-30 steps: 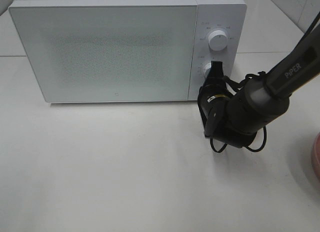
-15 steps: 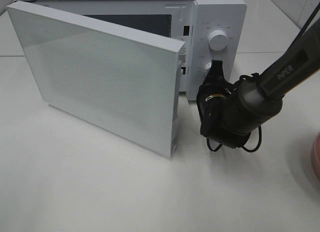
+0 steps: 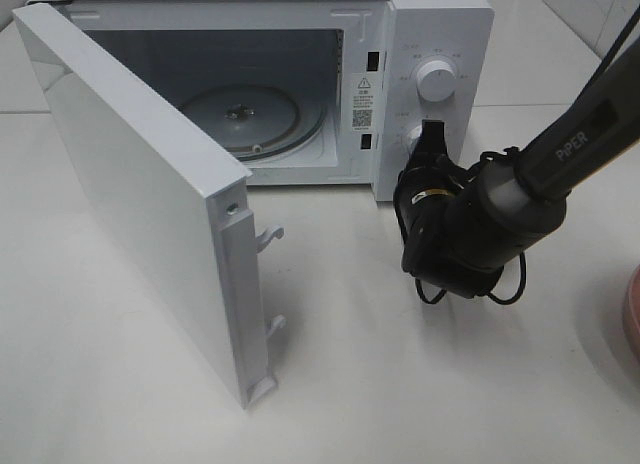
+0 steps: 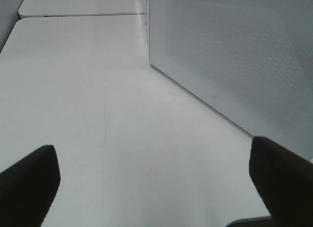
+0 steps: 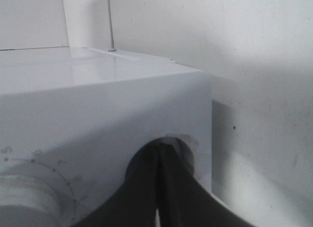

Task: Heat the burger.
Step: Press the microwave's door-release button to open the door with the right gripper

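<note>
At centre right of the overhead frame, the right hand (image 3: pixel 431 134), fingers (image 5: pixel 142 188) closed to one tip, sits at the lower control (image 3: pixel 412 137) of the microwave (image 3: pixel 440 34), evidently serving as a pusher, since the door (image 3: pixel 140 204) stands wide open and the turntable (image 3: pixel 250 114) is bare. The left hand (image 4: pixel 151 148) hangs spread open above the worktop (image 4: pixel 98 90) beside the door's outer face. The burger appears in no view; only a pink plate (image 3: pixel 633 319) rim shows at the right edge.
</note>
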Tool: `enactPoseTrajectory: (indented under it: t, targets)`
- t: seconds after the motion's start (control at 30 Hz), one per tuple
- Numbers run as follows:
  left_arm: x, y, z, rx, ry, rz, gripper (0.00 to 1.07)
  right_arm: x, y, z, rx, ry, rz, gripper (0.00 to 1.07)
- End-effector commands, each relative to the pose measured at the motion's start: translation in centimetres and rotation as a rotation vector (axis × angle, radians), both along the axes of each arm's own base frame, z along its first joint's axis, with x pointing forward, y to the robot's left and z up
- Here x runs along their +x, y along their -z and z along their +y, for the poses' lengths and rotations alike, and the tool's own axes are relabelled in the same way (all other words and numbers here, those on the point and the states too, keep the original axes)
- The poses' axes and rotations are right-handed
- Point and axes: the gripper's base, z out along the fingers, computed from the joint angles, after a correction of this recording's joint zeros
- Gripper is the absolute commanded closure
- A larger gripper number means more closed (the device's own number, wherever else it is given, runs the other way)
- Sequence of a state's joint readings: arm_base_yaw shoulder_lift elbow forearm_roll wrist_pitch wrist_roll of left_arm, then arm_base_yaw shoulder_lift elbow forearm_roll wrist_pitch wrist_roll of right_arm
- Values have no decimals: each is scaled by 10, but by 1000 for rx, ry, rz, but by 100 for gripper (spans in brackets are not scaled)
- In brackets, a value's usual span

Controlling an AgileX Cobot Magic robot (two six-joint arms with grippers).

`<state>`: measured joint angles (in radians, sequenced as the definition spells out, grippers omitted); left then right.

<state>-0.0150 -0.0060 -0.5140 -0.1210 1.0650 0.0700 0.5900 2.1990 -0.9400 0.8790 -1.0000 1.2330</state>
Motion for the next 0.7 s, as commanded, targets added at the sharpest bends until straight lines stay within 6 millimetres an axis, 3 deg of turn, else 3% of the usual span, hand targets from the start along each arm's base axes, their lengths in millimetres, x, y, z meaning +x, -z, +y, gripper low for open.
enactPoseTrajectory:
  t: [0.03,0.7]
  targets:
    - [-1,0,0,-6,-1,-2,9,9,-31,4,-18,-33,-163,107]
    - [-1,0,0,-8,1,-2,9,-26,-36,2,-69,-251,187,107]
